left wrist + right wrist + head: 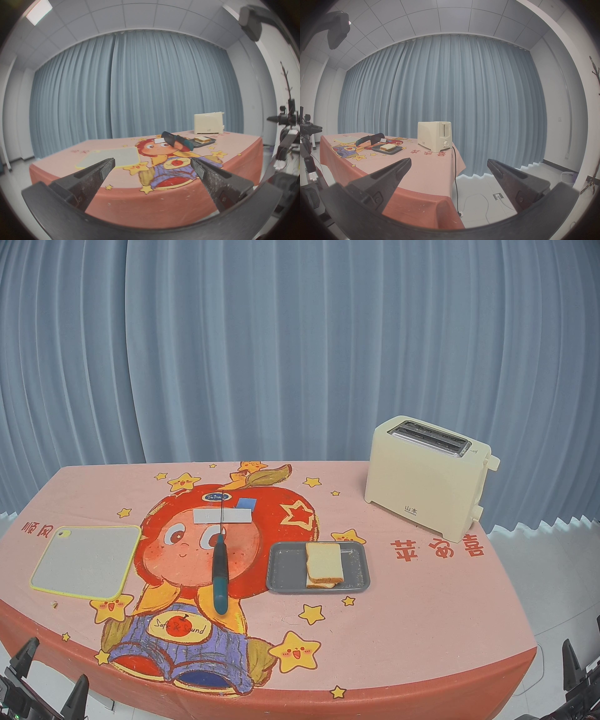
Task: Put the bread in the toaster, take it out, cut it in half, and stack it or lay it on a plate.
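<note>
On the table a shallow grey tray (284, 568) sits near the middle, and the bread (324, 562) lies in it toward its right side: a square slice, pale on top with a tan crust, resting flat on a second piece whose edge peeks out at the near side. The cream toaster (428, 474) stands well apart from the tray at the far right corner, its two metal-lined slots facing up and its knob and lever on the end toward the table's edge. A cord runs from it down to the floor. Just left of the tray a knife (220, 571) with a teal handle lies with its thin blade pointing away, the tip end across a small white strip (222, 515). Farther left is a grey cutting board (86, 561) with a yellow-green rim. There is a small dark mark on the toaster's front. The pink tablecloth (406, 627) carries a cartoon apple-headed child, yellow stars and red characters at both ends, and a little oval label with script on the figure's clothes. The left gripper (152, 161) hangs off the near edge of the table with its fingers spread wide and nothing between them. The right gripper (449, 162) sits off the right end, its fingers likewise wide apart and holding nothing.
</note>
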Controlling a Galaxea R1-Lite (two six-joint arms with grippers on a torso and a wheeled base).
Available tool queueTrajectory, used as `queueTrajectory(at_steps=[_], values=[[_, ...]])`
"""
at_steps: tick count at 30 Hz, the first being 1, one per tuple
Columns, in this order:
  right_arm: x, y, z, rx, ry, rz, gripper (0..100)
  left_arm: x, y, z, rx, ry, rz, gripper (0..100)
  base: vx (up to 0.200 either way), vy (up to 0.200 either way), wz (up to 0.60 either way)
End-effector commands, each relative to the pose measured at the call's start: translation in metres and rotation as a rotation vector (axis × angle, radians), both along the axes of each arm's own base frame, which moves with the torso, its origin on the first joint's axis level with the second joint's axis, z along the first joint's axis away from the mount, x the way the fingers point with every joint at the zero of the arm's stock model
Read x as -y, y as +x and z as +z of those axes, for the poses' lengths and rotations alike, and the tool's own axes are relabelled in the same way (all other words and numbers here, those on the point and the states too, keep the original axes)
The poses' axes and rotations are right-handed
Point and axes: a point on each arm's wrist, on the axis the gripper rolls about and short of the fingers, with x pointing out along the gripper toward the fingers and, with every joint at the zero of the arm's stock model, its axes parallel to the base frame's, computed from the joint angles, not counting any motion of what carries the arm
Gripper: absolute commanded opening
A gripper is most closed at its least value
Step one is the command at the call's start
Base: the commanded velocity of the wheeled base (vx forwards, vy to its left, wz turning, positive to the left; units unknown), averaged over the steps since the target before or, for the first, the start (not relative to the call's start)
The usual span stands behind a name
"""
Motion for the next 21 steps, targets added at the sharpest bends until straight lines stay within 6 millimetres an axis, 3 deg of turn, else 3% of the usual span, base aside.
queueTrajectory(at_steps=[1,8,14,21], values=[[0.0000,0.0001,-0.0052,-0.001,0.000,0.001,100,0.0014,0.0007,-0.0114,-0.106,-0.061,-0.051,100,0.000,0.000,0.00],[0.0000,0.0001,-0.0052,-0.001,0.000,0.001,100,0.0012,0.0009,-0.0104,-0.089,-0.071,-0.017,100,0.000,0.000,0.00],[0.0000,0.0001,-0.0052,-0.001,0.001,0.001,100,0.0043,-0.0014,-0.0111,-0.058,-0.078,0.161,100,0.000,0.000,0.00],[0.0000,0.0001,-0.0052,-0.001,0.001,0.001,100,0.0056,-0.0051,-0.0110,0.004,-0.051,0.131,100,0.000,0.000,0.00]])
